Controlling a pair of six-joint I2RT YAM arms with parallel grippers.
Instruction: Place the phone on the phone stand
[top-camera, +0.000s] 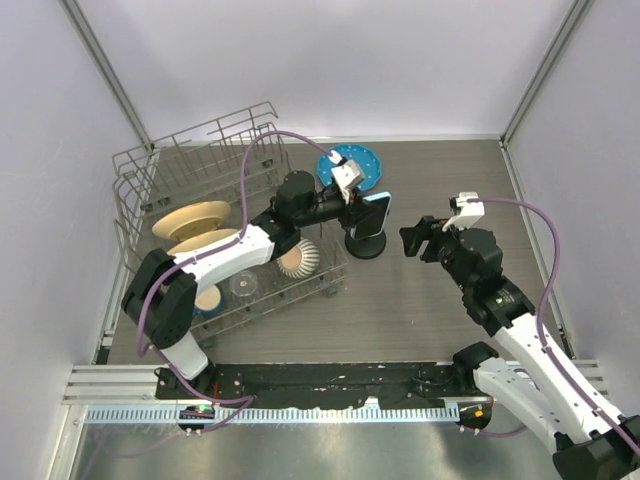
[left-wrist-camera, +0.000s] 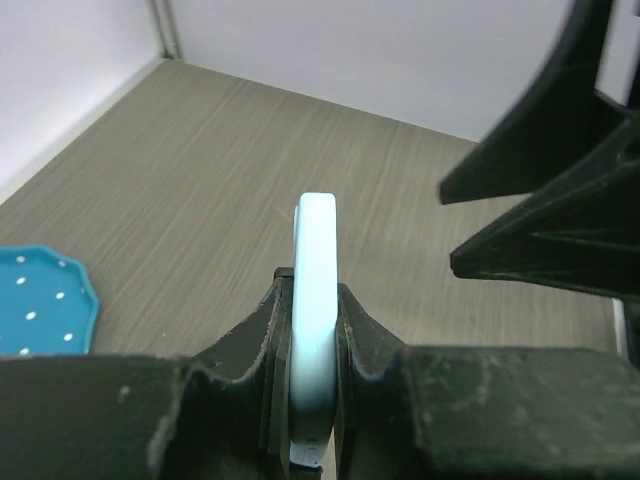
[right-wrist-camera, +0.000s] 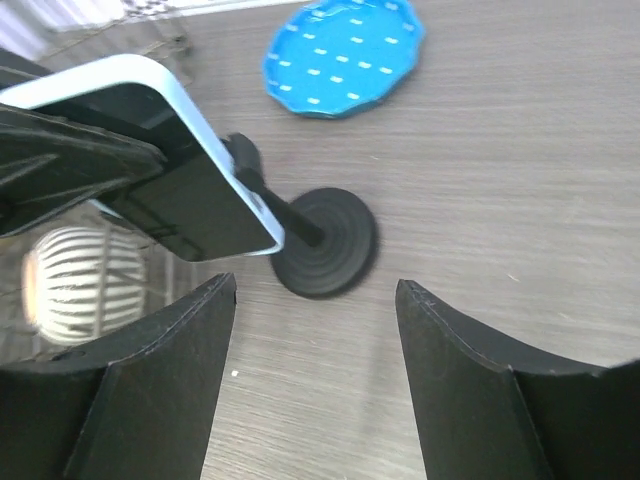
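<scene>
The phone (top-camera: 373, 214), black screen with a light blue edge, is held upright over the phone stand (top-camera: 365, 246). My left gripper (top-camera: 358, 206) is shut on the phone. In the left wrist view its fingers (left-wrist-camera: 365, 335) clamp both faces of the light blue edge (left-wrist-camera: 315, 270). In the right wrist view the phone (right-wrist-camera: 165, 170) sits at the top of the stand's post, above the round base (right-wrist-camera: 325, 245). The cradle is mostly hidden behind the phone. My right gripper (top-camera: 413, 240) is open and empty just right of the stand, with its jaws wide apart in its wrist view (right-wrist-camera: 315, 340).
A round blue dotted plate (top-camera: 352, 166) lies behind the stand; it also shows in the right wrist view (right-wrist-camera: 345, 50). A wire dish rack (top-camera: 190, 170) at the left holds plates, a ribbed bowl (top-camera: 298, 259) and cups. Grey walls enclose the table.
</scene>
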